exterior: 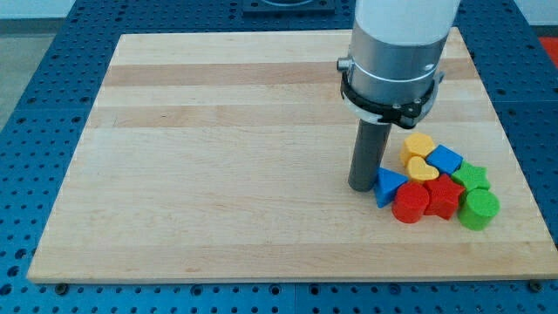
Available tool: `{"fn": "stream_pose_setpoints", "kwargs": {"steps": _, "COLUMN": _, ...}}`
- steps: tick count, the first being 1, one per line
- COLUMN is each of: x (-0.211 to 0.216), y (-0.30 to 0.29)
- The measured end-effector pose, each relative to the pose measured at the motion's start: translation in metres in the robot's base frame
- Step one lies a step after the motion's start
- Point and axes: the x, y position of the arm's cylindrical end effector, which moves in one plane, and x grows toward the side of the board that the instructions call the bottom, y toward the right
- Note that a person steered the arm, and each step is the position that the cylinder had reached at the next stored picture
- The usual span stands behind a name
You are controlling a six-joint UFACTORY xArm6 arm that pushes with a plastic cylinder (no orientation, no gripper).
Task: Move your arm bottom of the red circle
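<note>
The red circle (410,204) is a short red cylinder at the lower left of a tight cluster of blocks near the board's right edge. My tip (362,187) rests on the board just left of the blue triangle (388,186), up and to the left of the red circle. A red star (442,196) touches the red circle's right side. The rod rises from the tip to the arm's white and grey body (394,52).
The cluster also holds a yellow block (419,145), a yellow heart (422,168), a blue block (445,160), a green star (472,177) and a green cylinder (478,209). The wooden board (218,157) lies on a blue perforated table (35,87).
</note>
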Motion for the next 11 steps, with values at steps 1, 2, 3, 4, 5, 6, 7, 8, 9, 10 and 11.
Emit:
{"fn": "stream_pose_setpoints", "kwargs": {"steps": 1, "x": 0.002, "y": -0.005}}
{"fn": "stream_pose_setpoints", "kwargs": {"steps": 2, "x": 0.002, "y": -0.005}}
{"fn": "stream_pose_setpoints", "kwargs": {"steps": 3, "x": 0.002, "y": -0.007}}
{"fn": "stream_pose_setpoints", "kwargs": {"steps": 4, "x": 0.015, "y": -0.017}}
{"fn": "stream_pose_setpoints", "kwargs": {"steps": 5, "x": 0.029, "y": -0.020}}
{"fn": "stream_pose_setpoints", "kwargs": {"steps": 6, "x": 0.042, "y": -0.021}}
{"fn": "stream_pose_setpoints", "kwargs": {"steps": 7, "x": 0.042, "y": -0.003}}
{"fn": "stream_pose_setpoints", "kwargs": {"steps": 8, "x": 0.042, "y": 0.018}}
{"fn": "stream_pose_setpoints", "kwargs": {"steps": 9, "x": 0.042, "y": 0.016}}
{"fn": "stream_pose_setpoints", "kwargs": {"steps": 10, "x": 0.074, "y": 0.022}}
{"fn": "stream_pose_setpoints", "kwargs": {"steps": 11, "x": 0.108, "y": 0.053}}
